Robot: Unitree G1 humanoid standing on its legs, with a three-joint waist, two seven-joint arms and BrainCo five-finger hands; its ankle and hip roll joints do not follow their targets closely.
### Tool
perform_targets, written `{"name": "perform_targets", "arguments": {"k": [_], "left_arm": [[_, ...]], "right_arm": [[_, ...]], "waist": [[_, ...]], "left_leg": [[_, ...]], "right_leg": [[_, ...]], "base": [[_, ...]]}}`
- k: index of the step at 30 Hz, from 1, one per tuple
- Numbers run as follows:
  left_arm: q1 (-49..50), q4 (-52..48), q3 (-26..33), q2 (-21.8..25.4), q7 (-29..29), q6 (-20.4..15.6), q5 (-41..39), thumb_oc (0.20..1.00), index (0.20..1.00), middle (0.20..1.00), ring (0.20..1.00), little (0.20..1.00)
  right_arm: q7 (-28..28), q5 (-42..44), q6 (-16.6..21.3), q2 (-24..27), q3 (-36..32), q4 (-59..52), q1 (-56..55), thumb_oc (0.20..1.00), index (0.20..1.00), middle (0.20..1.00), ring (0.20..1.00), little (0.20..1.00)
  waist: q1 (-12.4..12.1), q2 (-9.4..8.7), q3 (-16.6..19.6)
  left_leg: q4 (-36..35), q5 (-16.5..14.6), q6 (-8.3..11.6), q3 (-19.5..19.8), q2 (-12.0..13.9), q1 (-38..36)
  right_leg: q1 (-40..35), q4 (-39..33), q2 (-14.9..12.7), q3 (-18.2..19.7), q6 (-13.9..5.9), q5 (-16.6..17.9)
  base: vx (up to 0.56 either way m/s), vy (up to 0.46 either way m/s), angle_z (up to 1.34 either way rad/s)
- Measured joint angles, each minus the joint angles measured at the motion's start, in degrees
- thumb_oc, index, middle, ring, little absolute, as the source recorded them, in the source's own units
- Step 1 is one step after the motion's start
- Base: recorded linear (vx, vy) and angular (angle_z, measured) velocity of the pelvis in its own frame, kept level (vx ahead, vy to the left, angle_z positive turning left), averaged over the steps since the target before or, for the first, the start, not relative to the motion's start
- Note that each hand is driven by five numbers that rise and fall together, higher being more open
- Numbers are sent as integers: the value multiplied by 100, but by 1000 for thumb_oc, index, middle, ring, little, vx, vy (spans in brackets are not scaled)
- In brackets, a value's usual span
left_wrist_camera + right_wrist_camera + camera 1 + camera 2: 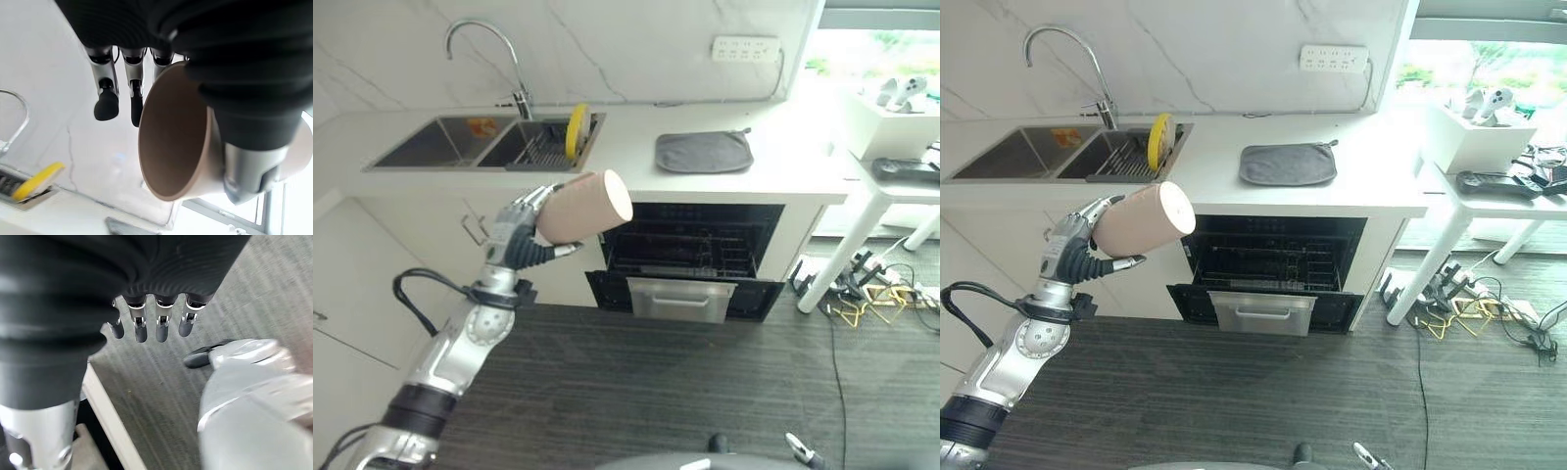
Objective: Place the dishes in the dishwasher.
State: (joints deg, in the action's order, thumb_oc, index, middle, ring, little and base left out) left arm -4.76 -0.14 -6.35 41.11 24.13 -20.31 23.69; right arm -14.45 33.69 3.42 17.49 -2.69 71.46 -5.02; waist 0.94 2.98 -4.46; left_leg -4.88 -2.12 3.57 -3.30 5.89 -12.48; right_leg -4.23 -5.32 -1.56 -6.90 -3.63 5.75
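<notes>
While your left hand (517, 233) is raised in front of the counter (636, 168), its fingers and thumb are wrapped round a tan cup (585, 206), held on its side with the base toward the dishwasher (690, 257); the cup sits up and to the left of the dishwasher's open door, apart from it; the dishwasher's dark rack (685, 247) is visible behind a pulled-out silver drawer front (680, 298); a yellow plate (576, 130) stands upright in the sink (489, 142) by the faucet (489, 59); a grey mat (703, 151) lies on the counter; your right hand (151, 320) hangs over the dark floor (161, 391), fingers straight and holding nothing.
</notes>
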Motion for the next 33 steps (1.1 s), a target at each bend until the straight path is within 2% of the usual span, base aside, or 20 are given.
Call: {"name": "perform_targets", "arguments": {"k": [5,6,7,8,9,10,11,14,16,18,19,21,22,23,25,27,28,30,31,33], "left_arm": [[-42,-5,-2,-1,221,21,-1,200,200,200,200,200],[-109,15,2,2,274,45,-4,200,200,200,200,200],[-180,30,-1,33,274,59,-4,200,200,200,200,200],[-218,23,-1,103,273,99,-5,200,200,200,200,200],[-240,28,20,110,265,119,-8,200,200,200,200,200],[-323,23,21,146,262,121,-9,200,200,200,200,200],[-360,29,17,154,241,104,-8,200,200,200,200,200],[-429,21,29,192,191,97,-9,200,200,200,200,200],[-513,123,-10,160,139,85,-9,200,200,200,200,200],[-596,232,-18,68,138,41,-8,200,200,200,200,200],[-730,314,-28,-71,130,46,-11,200,200,200,200,200],[-726,339,-28,-130,102,31,-5,200,200,200,200,200],[-672,353,-28,-280,69,14,-6,200,200,200,200,200],[-672,352,-31,-285,56,5,-4,200,200,200,200,200],[-673,346,-29,-279,8,4,-2,200,200,200,200,200],[-675,319,-31,-294,-48,-7,0,200,200,200,200,200],[-747,253,-18,-280,-81,-59,2,200,200,200,200,200],[-695,258,-38,-289,-154,-90,1,200,200,200,200,200],[-710,263,-54,-291,-165,-86,-2,200,200,200,200,200],[-713,262,-133,-259,-195,-75,-2,200,200,200,200,200]], "right_arm": [[57,0,11,103,-8,41,12,1000,1000,1000,1000,1000],[46,3,-3,91,-59,139,61,1000,1000,1000,1000,1000],[44,3,-14,51,-65,221,113,1000,1000,1000,1000,1000],[42,2,-28,23,-47,293,124,1000,1000,1000,1000,1000],[41,5,-27,52,-63,403,182,1000,1000,1000,1000,1000],[30,6,-28,71,-58,454,194,1000,1000,1000,1000,1000],[38,23,-30,112,-68,470,117,1000,1000,1000,1000,1000],[28,20,-38,201,-76,463,99,1000,1000,1000,1000,1000],[31,15,-60,196,-241,468,145,1000,1000,1000,1000,1000],[40,23,-67,193,-240,472,179,1000,1000,1000,1000,1000],[39,25,-74,237,-252,543,216,1000,1000,1000,1000,1000],[50,26,-85,253,-269,552,182,1000,1000,1000,1000,1000],[52,26,-79,254,-271,540,112,1000,1000,1000,1000,1000],[55,23,-67,246,-270,517,123,1000,1000,1000,1000,1000],[106,15,-60,282,-275,452,139,1000,1000,1000,1000,1000],[133,13,-60,350,-274,456,116,1000,1000,1000,1000,1000],[199,10,-47,382,-282,458,14,1000,1000,1000,1000,1000],[236,10,-57,99,-242,447,-152,1000,1000,1000,1000,1000],[245,10,-56,59,-234,443,-172,1000,1000,1000,1000,1000],[269,11,-46,-65,-222,417,-178,1000,1000,1000,1000,1000]], "waist": [[-10,-64,-26],[-5,-138,-116],[-38,-284,-208],[-170,-546,-294],[-255,-579,-307],[-240,-587,-390],[-200,-640,-443],[-197,-592,-458],[-74,-521,-502],[-75,-467,-515],[-139,-254,-600],[-134,-159,-680],[-214,-153,-666],[-239,-195,-667],[-277,-245,-664],[-214,-79,-578],[-97,203,-521],[-126,21,-473],[-105,6,-466],[-105,5,-467]], "left_leg": [[415,7,14,-3,85,170],[1171,-97,156,159,94,556],[1800,-94,166,229,19,862],[2830,231,263,315,-107,1451],[3293,518,202,451,-28,1742],[3535,525,229,570,-77,1869],[3654,363,167,598,-64,1935],[2852,184,45,537,-191,1850],[818,255,79,372,-276,1269],[-78,400,263,381,-221,1163],[-74,477,287,378,45,1341],[-37,503,324,256,276,1337],[-28,494,328,52,251,1328],[4,472,293,-33,146,1339],[436,378,138,40,-275,1181],[250,278,22,199,-374,888],[-65,446,-206,402,-373,573],[-66,288,-487,267,-671,423],[-65,311,-550,263,-718,416],[-34,281,-679,237,-812,348]], "right_leg": [[-22,25,85,1,130,-67],[158,335,113,43,289,-279],[246,534,40,98,384,-382],[297,600,-63,286,359,-455],[252,724,22,337,286,-519],[312,1008,32,358,314,-688],[330,1005,61,330,623,-718],[352,864,39,338,604,-707],[156,465,14,391,509,-635],[17,103,30,472,462,-645],[-69,82,177,495,472,-628],[-141,54,235,488,512,-339],[-127,116,122,535,510,-342],[-44,180,-3,601,507,-343],[3,141,-349,857,447,-383],[-59,38,-389,843,358,-376],[-101,37,-364,759,-37,-158],[-228,60,-679,570,-100,-198],[-200,170,-715,516,-159,-243],[131,941,-802,436,-378,-445]], "base": [[129,-271,0],[135,-313,7],[128,-239,-13],[135,-134,-25],[159,-92,-16],[167,32,14],[187,115,13],[173,139,4],[295,288,13],[196,234,16],[140,277,16],[170,366,5],[142,326,-21],[187,403,-48],[159,321,-60],[101,202,-30],[136,247,-19],[172,270,-21],[164,235,1],[112,165,2]]}}
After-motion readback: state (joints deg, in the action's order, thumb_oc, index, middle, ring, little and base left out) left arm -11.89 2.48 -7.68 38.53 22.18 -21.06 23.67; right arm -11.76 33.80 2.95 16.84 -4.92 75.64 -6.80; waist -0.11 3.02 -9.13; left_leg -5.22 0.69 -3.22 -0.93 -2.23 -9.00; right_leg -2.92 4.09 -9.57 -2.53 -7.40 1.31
